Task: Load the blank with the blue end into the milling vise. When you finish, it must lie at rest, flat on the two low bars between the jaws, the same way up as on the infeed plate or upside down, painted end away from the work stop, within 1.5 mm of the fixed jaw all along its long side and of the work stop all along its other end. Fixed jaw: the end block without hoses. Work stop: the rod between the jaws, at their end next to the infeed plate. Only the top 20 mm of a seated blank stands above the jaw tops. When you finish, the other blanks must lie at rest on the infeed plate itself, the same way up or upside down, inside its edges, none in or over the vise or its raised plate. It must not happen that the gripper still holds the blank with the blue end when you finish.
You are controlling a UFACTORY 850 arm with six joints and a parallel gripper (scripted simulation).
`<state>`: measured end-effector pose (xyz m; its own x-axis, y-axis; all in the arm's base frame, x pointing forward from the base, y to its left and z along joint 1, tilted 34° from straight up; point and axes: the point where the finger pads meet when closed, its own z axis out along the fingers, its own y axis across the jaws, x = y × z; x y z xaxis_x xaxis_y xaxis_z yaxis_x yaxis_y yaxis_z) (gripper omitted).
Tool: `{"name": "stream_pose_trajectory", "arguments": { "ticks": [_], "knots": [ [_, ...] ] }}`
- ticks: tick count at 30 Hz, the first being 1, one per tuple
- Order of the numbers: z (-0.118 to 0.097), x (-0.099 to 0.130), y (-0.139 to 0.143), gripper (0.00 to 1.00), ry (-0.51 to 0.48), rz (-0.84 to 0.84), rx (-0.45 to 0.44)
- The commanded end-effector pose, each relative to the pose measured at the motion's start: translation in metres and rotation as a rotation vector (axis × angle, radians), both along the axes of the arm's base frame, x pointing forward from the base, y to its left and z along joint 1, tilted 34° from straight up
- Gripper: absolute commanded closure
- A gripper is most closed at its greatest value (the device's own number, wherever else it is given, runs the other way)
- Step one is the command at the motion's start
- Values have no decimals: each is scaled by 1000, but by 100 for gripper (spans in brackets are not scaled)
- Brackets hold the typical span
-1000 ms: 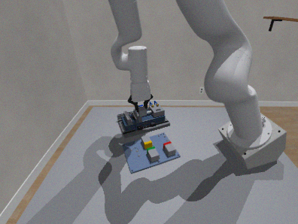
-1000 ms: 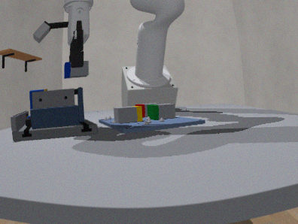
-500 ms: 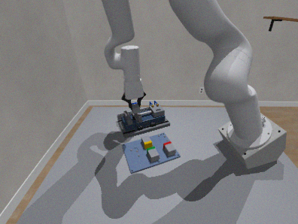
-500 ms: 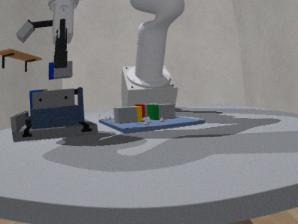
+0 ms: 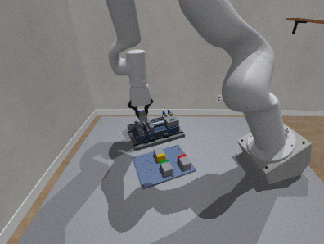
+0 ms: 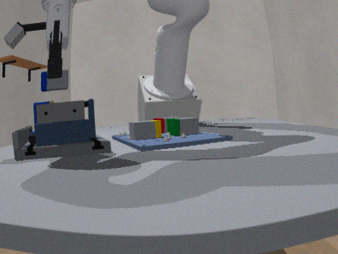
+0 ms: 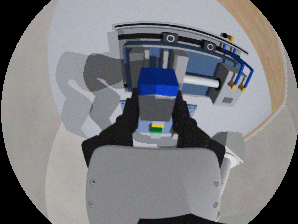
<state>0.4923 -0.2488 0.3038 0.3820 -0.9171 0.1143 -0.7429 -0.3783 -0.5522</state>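
Blue-ended grey blank, held above the milling vise

Grey blank with a blue end [image 5: 141,115] [image 6: 57,81] [image 7: 157,92]: one, clamped between the black fingers of the gripper [image 5: 141,111] [image 6: 55,77] [image 7: 156,97], raised over the vise and apart from it; painted end towards the hose side of the wrist view's vise cannot be told exactly.

Milling vise [image 5: 152,133] [image 6: 65,132] [image 7: 199,68]: one, dark blue body, grey jaws, on a grey raised plate [image 5: 160,141] [image 6: 64,149] [image 7: 142,30]; blue hoses [image 7: 244,64] with brass-coloured fittings at one end.

Infeed plate [image 5: 147,177] [image 6: 205,141]: one, blue, flat beside the vise, bearing three grey blanks: yellow-ended [image 5: 159,155] [image 6: 145,129], green-ended [image 5: 166,168] [image 6: 186,126] and red-ended [image 5: 184,162] [image 6: 162,124].

Robot arm [image 5: 249,78] [image 6: 172,55]: one, white, on a pale block-shaped base [image 5: 300,161] [image 6: 142,102].

Wall shelf [image 5: 307,20] [image 6: 21,61]: one, brown board, black brackets.

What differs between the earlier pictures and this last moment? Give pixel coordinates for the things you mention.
In the top view, the gripper [image 5: 141,111] [image 6: 55,81] [image 7: 156,97], with the blue-ended block [image 5: 142,116] [image 6: 61,81] [image 7: 158,86] in its fingers, has moved left over the vise [image 5: 172,130] [image 6: 64,132] [image 7: 200,97]; in the exterior view, it also moved left at about the same height. The grip is unchanged, as are the three blocks on the blue plate [image 5: 149,178] [image 6: 201,139].
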Motion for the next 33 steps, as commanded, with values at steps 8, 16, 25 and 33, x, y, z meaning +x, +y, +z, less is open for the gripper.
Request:
{"name": "stream_pose_trajectory", "arguments": {
  "ticks": [8, 16, 25, 33],
  "knots": [
    [5, 10, -9, 100, 0, 0, 0],
    [3, 5, -4, 100, 1, 0, 0],
    [2, 5, -4, 100, 1, 0, 0],
    [1, 1, -1, 100, 1, 0, 0]
  ]
}}
